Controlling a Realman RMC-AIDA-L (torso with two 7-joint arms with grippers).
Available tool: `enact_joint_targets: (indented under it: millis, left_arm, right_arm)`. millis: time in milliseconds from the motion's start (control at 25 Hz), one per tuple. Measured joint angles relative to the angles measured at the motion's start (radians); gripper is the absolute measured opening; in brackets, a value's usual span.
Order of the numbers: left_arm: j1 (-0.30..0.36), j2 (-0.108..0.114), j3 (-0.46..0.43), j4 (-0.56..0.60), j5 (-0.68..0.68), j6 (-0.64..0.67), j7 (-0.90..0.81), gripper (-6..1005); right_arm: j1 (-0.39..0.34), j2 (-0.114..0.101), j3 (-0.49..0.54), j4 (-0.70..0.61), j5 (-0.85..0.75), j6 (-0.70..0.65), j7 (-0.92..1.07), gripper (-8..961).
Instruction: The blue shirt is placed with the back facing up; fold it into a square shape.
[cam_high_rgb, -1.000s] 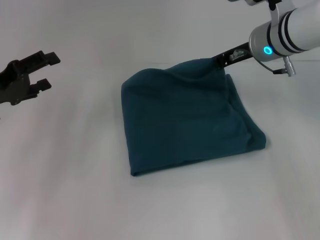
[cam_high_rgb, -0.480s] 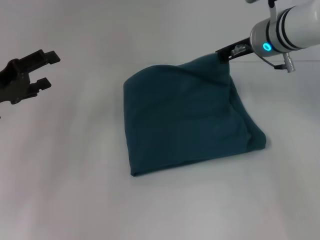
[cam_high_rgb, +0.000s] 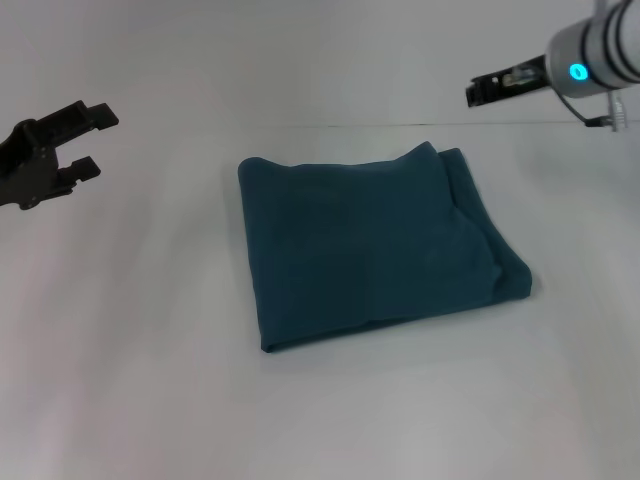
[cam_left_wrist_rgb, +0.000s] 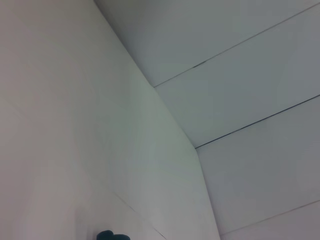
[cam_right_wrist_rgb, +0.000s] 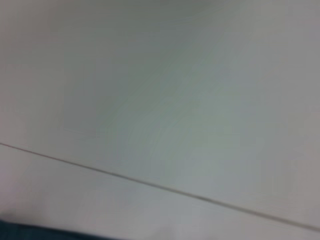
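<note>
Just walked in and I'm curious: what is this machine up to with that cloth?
It is folding a blue shirt, which now lies on the white table as a rough square, plain side up. Neither arm holds it. The right gripper hangs in the air beyond the shirt's far right corner, apart from the cloth. The left gripper waits open off to the left side.

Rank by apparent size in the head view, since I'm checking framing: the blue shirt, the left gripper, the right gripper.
1. The blue shirt, folded on the table, by far the largest.
2. The left gripper.
3. The right gripper. The two grippers look close in size and lie partly out of frame, so their order is unsure.
</note>
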Motion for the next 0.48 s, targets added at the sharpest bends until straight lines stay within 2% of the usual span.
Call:
enact_joint_targets:
  millis: [120, 320, 480]
  left_arm:
    - [0.000, 0.001, 0.000, 0.000, 0.000, 0.003, 0.000, 910]
    - [0.002, 0.002, 0.000, 0.002, 0.001, 0.007, 0.000, 909]
    - [0.002, 0.003, 0.001, 0.006, 0.009, 0.017, 0.000, 908]
  right_arm:
    - [-0.012, -0.025, 0.068, -0.002, 0.078, -0.102, -0.050, 309]
    - [-0.059, -0.102, 0.173, 0.008, 0.276, -0.363, -0.125, 346]
    - [-0.112, -0.129, 0.231, -0.040, 0.346, -0.532, -0.112, 376]
